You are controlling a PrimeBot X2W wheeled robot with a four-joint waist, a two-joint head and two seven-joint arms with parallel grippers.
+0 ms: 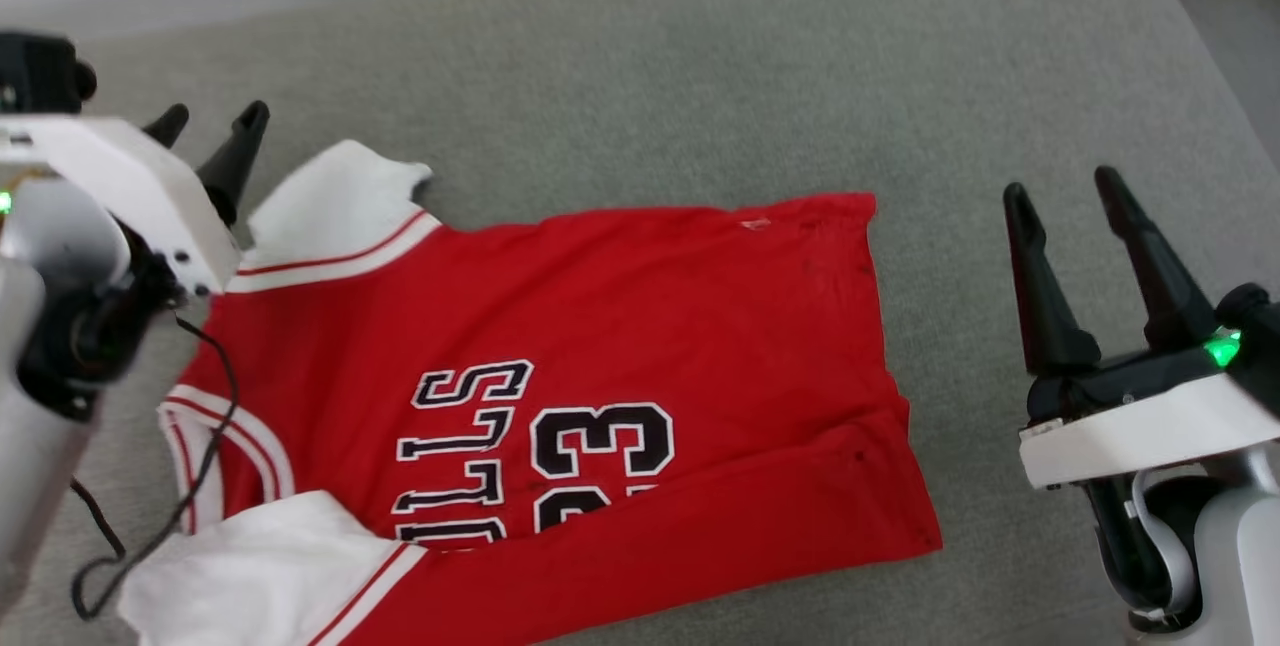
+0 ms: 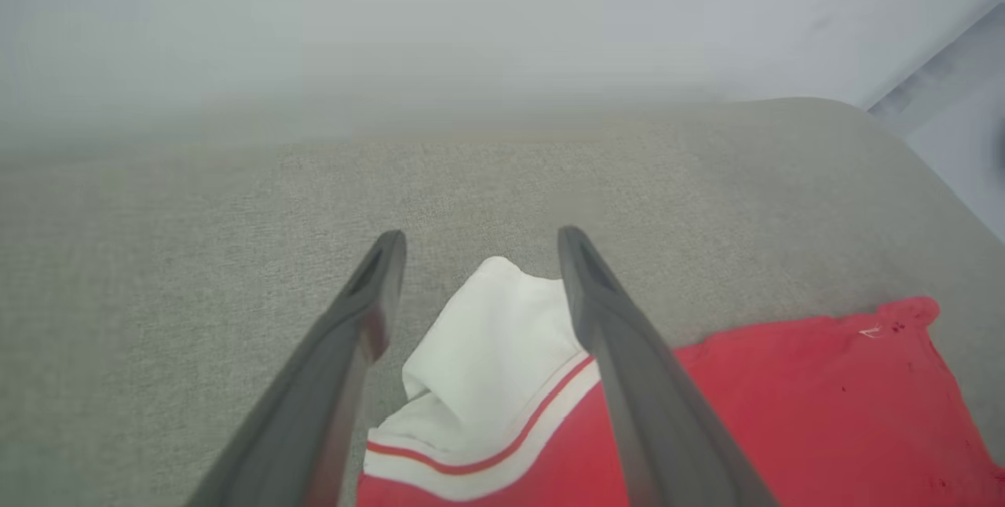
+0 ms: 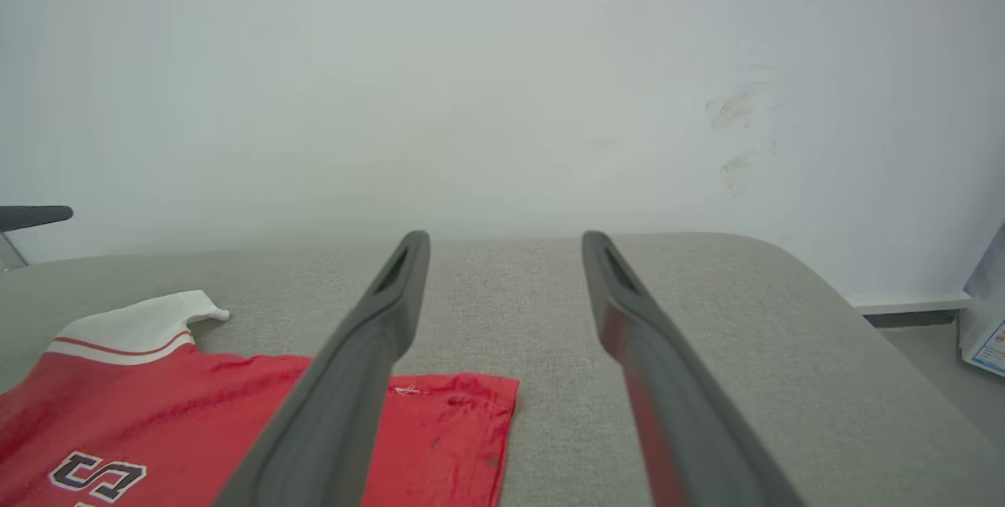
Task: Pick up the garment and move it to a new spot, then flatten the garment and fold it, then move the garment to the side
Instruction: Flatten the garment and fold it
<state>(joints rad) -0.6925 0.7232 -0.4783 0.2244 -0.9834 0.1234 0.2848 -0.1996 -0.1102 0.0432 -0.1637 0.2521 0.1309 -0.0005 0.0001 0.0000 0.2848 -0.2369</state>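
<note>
Bench: wide grey fabric-covered bench (image 1: 700, 76) with a rounded corner. It carries the garment and runs under and beyond both pincers.
Wall: plain pale wall (image 3: 471, 60) behind the bench, ahead of the right pincer's fingers.
Garment: bright red soft jersey shirt (image 1: 620, 326) with white sleeves, red-and-white striped trim, and black white-outlined lettering and a "33". It lies spread on the bench between the two pincers. The collar and sleeves are at the left pincer's end and the straight hem faces the right pincer. A fold of red cloth along the side nearest the robot covers the edge of the lettering, and the sleeve on that side is rumpled.
Left pincer: left pincer (image 1: 215, 116) with its two long dark fingers spread apart and nothing between them. It is just beside the far white sleeve. In the left wrist view (image 2: 480, 234) that sleeve shows between the fingers, ungripped.
Right pincer: right pincer (image 1: 1060, 184), fingers spread wide and empty. It stands over bare bench, apart from the hem, and in the right wrist view (image 3: 505, 236) the hem corner lies just beside its left-hand finger.
Cable: thin black cable (image 1: 215, 406) hanging from the left arm and looping across the collar end of the garment.
Light: small green light (image 1: 1222, 346) glowing at the base of the right pincer.
</note>
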